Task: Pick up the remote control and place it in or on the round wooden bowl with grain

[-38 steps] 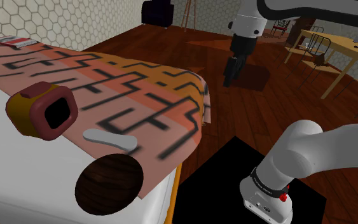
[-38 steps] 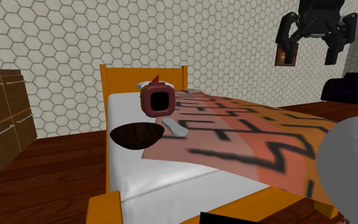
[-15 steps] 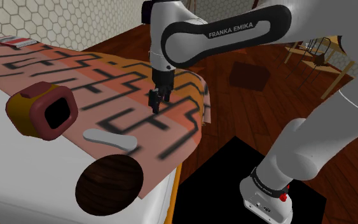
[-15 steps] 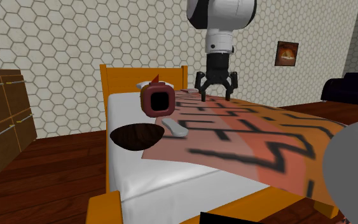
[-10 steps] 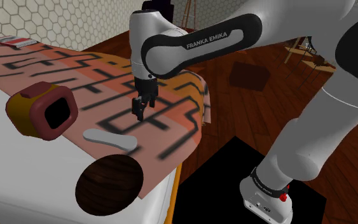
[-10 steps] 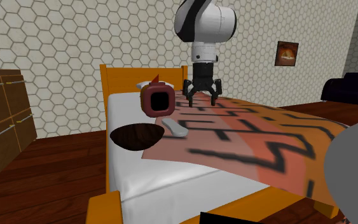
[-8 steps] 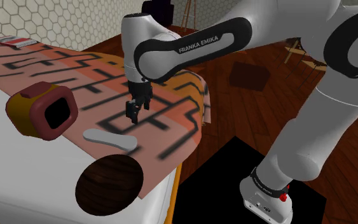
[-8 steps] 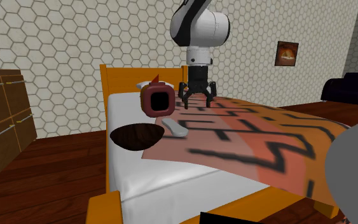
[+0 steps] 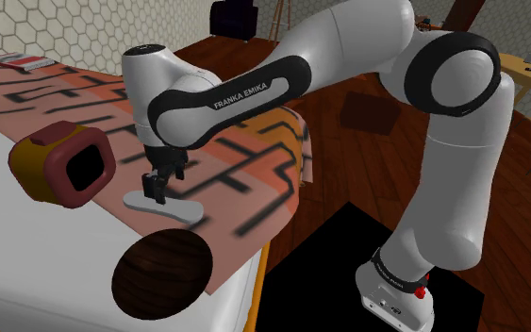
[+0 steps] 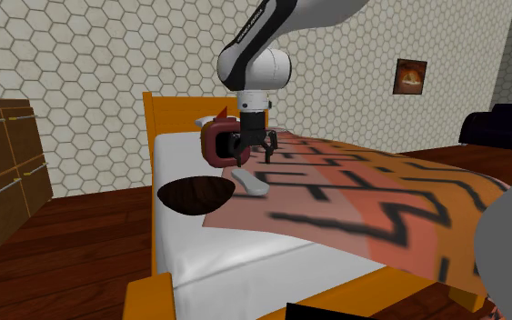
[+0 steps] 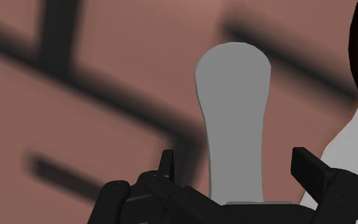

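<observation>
Shoulder view: a white-mattressed bed (image 9: 13, 283) carries the scene, the remote control lying on its patterned orange-and-black blanket (image 9: 65, 94) close to the blanket's edge. The white arm (image 9: 348, 47) arches over the bed and drops straight above the remote. A red block with a dark square opening (image 9: 65, 168) sits near the remote, on the side away from the bowl. The round, dark wooden bowl (image 9: 162, 268) rests just beside the remote, at the blanket's edge. The remote control (image 9: 183, 209) itself is a slim, pale grey bar lying flat. Smallest of all, the black hand (image 9: 157, 193) hangs over about the middle of the remote.

In the wrist view the hand (image 11: 234, 168) is spread wide, one finger on each side of the remote (image 11: 233, 127), with a gap showing on both sides, so nothing is gripped.

The step in hand appears to be the final approach to the grasp. The next move likely calls for a short drop, then a squeeze across the remote's narrow width, before a lift to the bowl just beside it.
</observation>
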Robot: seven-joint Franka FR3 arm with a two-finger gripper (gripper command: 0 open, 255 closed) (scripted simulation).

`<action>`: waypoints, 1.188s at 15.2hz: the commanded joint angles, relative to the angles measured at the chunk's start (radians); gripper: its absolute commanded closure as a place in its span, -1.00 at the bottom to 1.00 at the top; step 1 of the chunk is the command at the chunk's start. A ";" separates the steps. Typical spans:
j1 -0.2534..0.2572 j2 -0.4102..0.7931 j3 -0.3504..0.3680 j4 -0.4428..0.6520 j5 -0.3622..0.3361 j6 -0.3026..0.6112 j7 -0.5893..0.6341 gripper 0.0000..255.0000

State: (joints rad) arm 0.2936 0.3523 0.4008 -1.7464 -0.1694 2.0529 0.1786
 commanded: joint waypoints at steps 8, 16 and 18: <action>0.039 0.117 -0.012 0.050 -0.054 0.058 0.024 -1.00; 0.040 0.126 -0.014 0.042 -0.059 0.075 0.027 -1.00; 0.040 0.126 -0.014 0.042 -0.059 0.075 0.027 1.00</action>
State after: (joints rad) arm 0.3333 0.4782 0.3863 -1.7037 -0.2282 2.1274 0.2054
